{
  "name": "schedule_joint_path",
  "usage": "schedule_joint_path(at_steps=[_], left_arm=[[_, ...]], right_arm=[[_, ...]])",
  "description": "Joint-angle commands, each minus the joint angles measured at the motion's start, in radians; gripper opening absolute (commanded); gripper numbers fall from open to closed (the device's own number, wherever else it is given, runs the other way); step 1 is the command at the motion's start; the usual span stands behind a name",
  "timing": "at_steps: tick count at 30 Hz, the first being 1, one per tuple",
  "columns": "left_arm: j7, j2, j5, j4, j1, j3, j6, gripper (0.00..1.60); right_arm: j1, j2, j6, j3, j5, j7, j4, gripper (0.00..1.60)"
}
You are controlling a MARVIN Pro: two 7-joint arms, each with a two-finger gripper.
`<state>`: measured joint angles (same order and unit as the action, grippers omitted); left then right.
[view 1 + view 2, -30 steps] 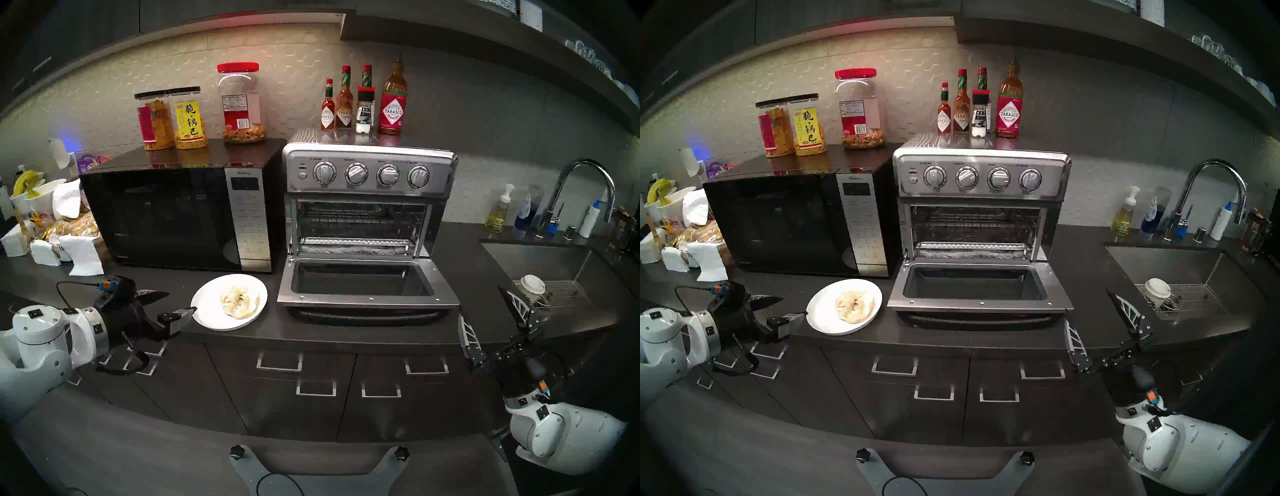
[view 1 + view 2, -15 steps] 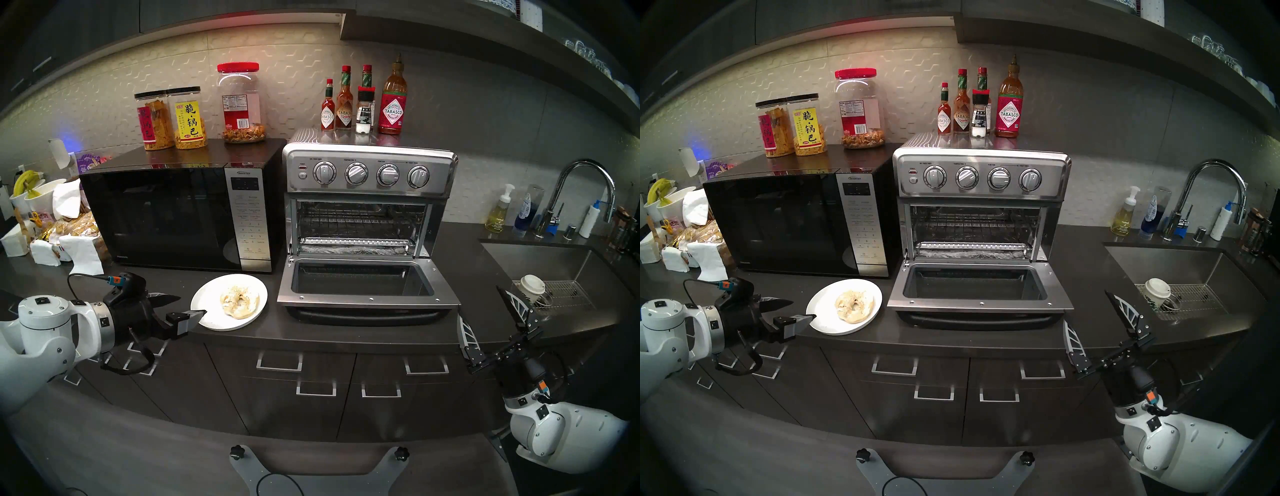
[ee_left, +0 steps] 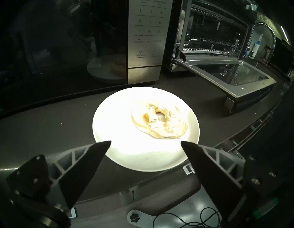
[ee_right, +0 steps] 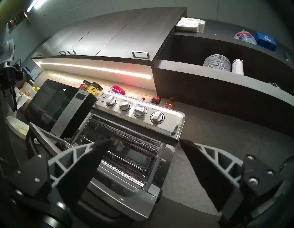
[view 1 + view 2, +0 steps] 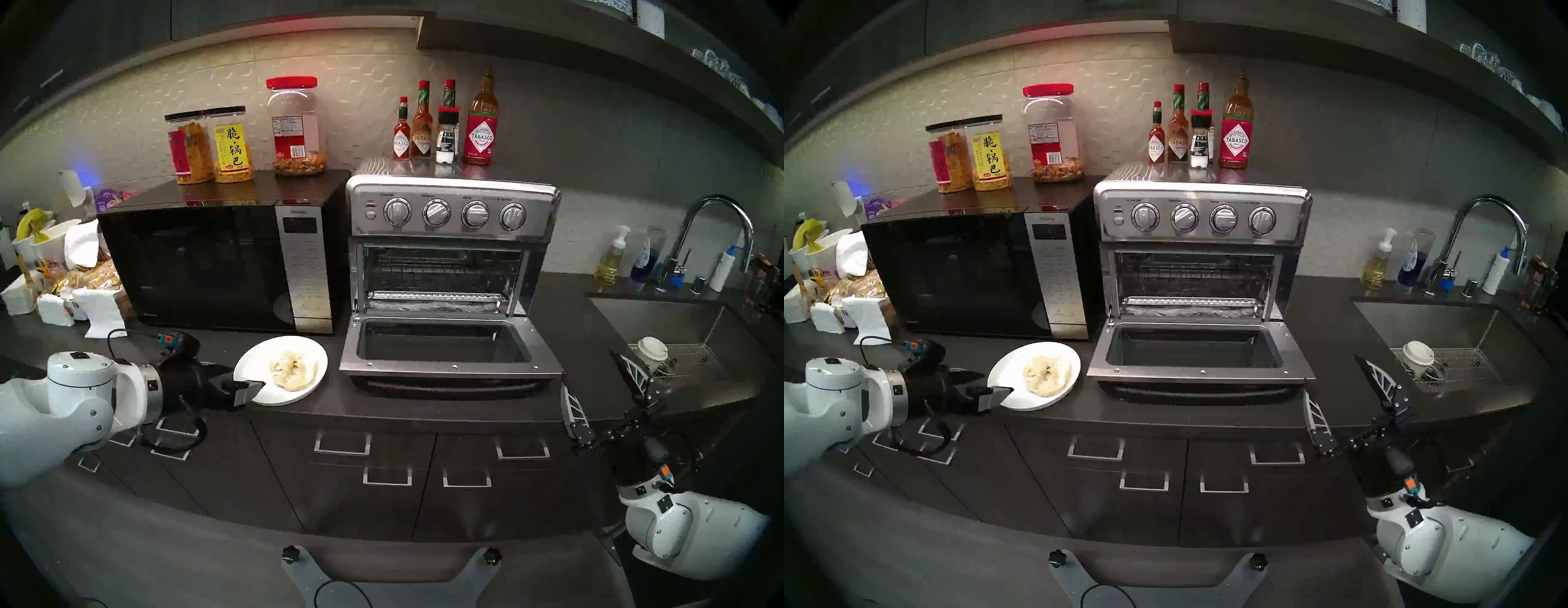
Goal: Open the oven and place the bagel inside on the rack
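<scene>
Oven (image 5: 452, 212) mouth clear above dropped door (image 5: 449, 369); microwave (image 5: 203, 267) crowds left.

Between our right gripper (image 4: 145, 142)'s wide-apart fingers (image 4: 89, 160) we see the oven (image 4: 140, 121) with its door (image 4: 47, 135) dropped open and the rack (image 4: 127, 157) bare inside. The microwave (image 4: 58, 101) stands beside it, a plate (image 4: 14, 125) at far left.

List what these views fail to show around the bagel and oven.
- Bagel underside: hidden against the plate, all views.
- Oven knob labels: too small and blurred, head views.
- Rack rear: dark cavity, head views.
- Left gripper height above plate: unclear.
</scene>
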<state>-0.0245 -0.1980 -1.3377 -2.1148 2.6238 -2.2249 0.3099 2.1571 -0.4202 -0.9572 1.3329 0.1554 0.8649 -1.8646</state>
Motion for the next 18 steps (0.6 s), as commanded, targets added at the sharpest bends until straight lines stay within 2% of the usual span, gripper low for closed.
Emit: schedule_joint_path(at_steps=[1, 18], left_arm=[[0.032, 0.052, -0.020, -0.016, -0.099, 0.040, -0.005, 1.60], [0.119, 0.082, -0.046, -0.009, -0.222, 0.244, -0.079, 1.60]], right_arm=[[-0.005, -0.002, -0.003, 0.008, -0.003, 0.019, -0.005, 1.60], [-0.005, -0.002, -0.003, 0.008, -0.009, 0.014, -0.005, 1.60]])
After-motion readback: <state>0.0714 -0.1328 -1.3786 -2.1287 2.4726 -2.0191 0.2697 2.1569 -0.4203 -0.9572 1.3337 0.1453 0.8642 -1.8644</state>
